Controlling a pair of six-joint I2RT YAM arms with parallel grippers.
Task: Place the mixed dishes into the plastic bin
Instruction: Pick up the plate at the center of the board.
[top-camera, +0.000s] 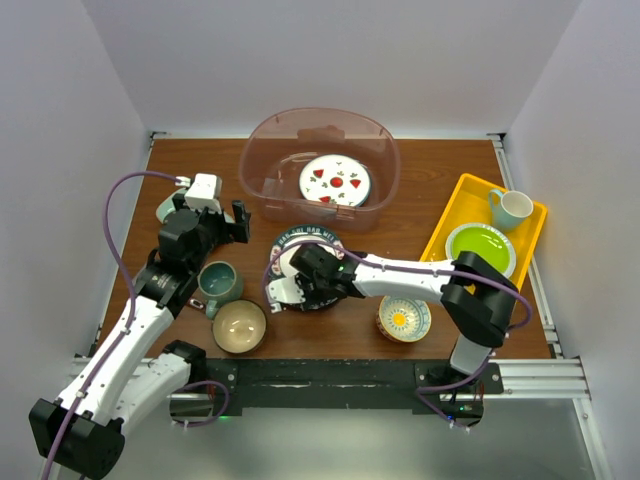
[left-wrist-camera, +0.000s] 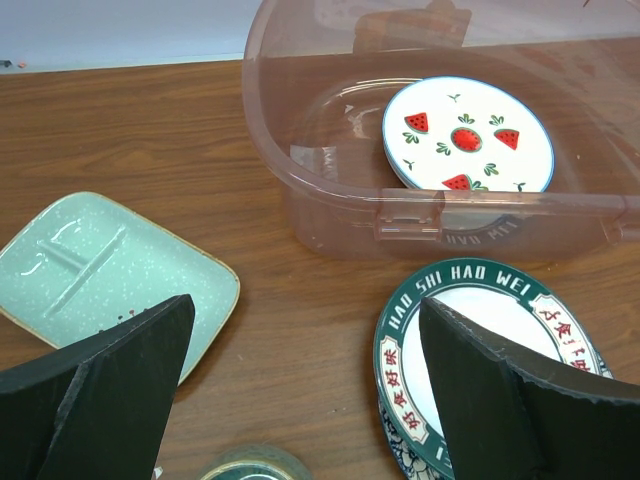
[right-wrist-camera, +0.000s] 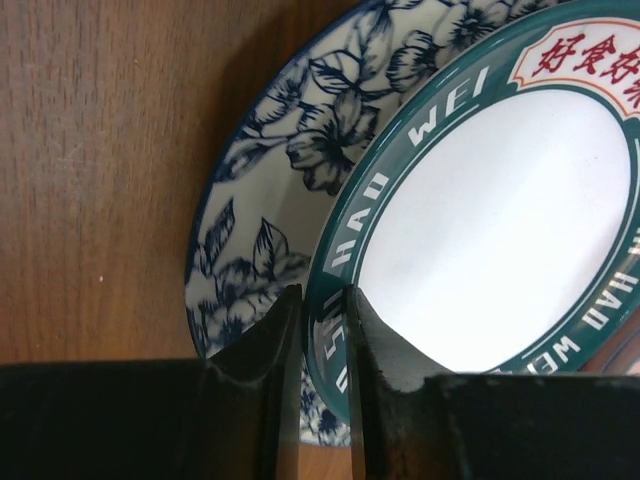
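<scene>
My right gripper (right-wrist-camera: 322, 305) is pinched on the near rim of the green-rimmed plate (right-wrist-camera: 480, 230), one finger above the rim and one below. That plate lies on a blue-patterned plate (right-wrist-camera: 290, 130). In the top view the right gripper (top-camera: 296, 280) sits over this stack (top-camera: 305, 237), in front of the plastic bin (top-camera: 262, 140). A white plate with red fruit marks (top-camera: 335, 182) lies inside the bin. My left gripper (top-camera: 235, 222) hovers open over bare table between the mint square dish (left-wrist-camera: 110, 270) and the stack. The teal mug (top-camera: 218, 282) and tan bowl (top-camera: 239, 326) stand at front left.
A small patterned bowl (top-camera: 404, 319) sits at front right, beside my right forearm. The yellow tray (top-camera: 470, 195) at the right holds a lime-green plate (top-camera: 480, 247) and a pale mug (top-camera: 512, 208). White walls enclose the table on three sides.
</scene>
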